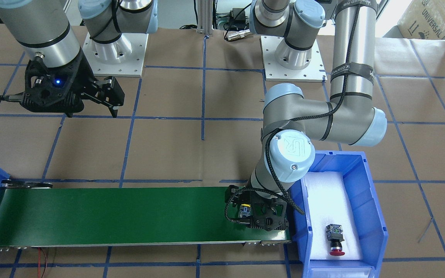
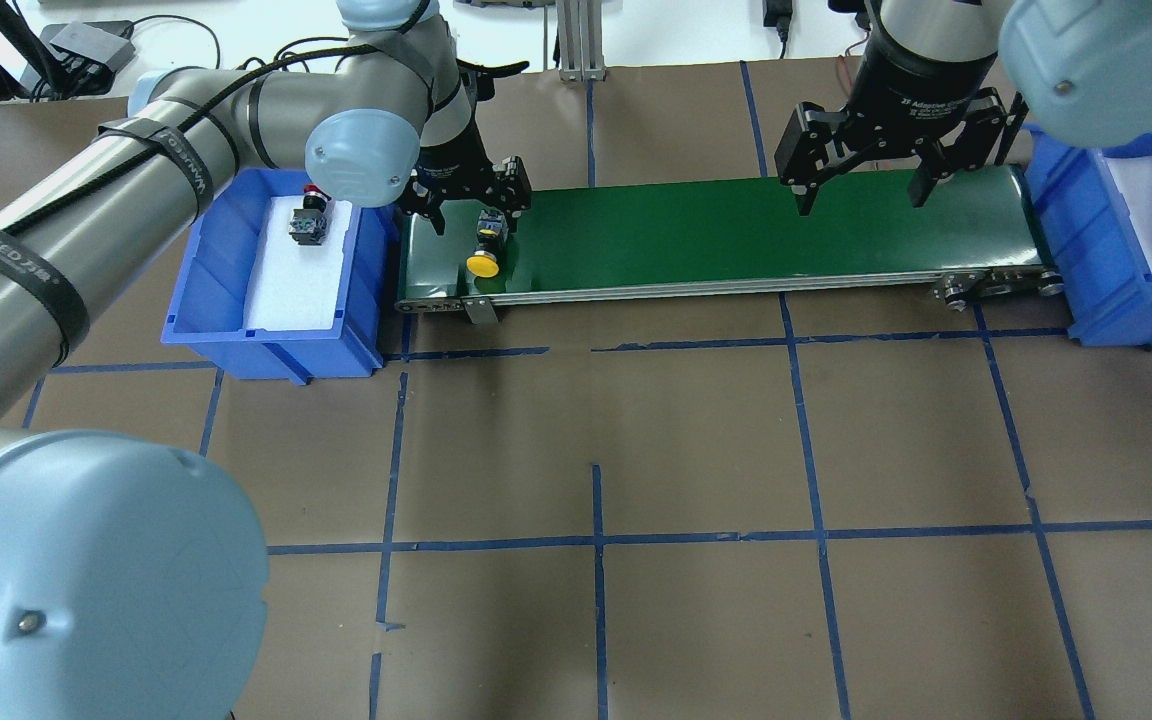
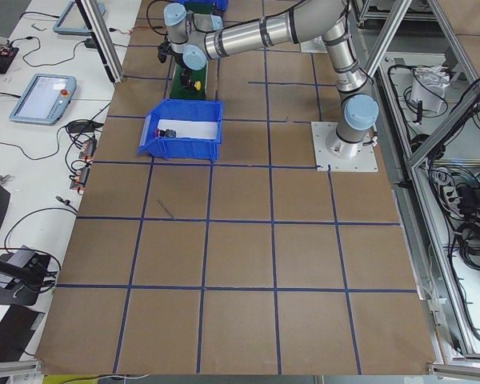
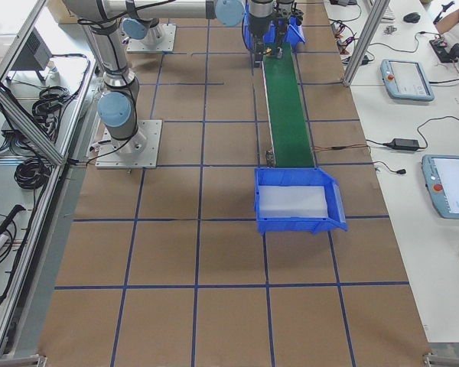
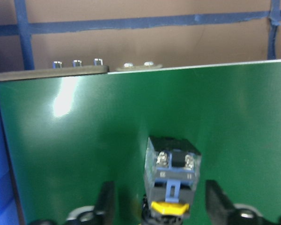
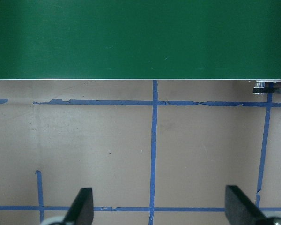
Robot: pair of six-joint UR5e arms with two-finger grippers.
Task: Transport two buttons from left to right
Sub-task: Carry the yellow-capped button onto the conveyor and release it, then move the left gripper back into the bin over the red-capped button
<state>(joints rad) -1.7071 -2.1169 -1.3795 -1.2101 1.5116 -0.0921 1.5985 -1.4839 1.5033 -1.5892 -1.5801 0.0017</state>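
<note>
The yellow button (image 2: 484, 252) lies on its side on the left end of the green conveyor belt (image 2: 736, 235). My left gripper (image 2: 476, 212) is low over it and open. In the left wrist view the button (image 5: 172, 173) lies between the fingers (image 5: 106, 201) with belt showing on both sides. The red button (image 2: 308, 215) lies on white foam in the left blue bin (image 2: 206, 300); it also shows in the front-facing view (image 1: 335, 239). My right gripper (image 2: 862, 200) hangs open and empty above the table beside the belt's right part, with fingers (image 6: 82, 206) spread wide.
A second blue bin (image 2: 1086, 290) with a white foam liner stands at the belt's right end. The conveyor's metal frame and rollers (image 2: 996, 285) run along its near edge. Brown paper with blue tape lines covers the table (image 2: 596, 480).
</note>
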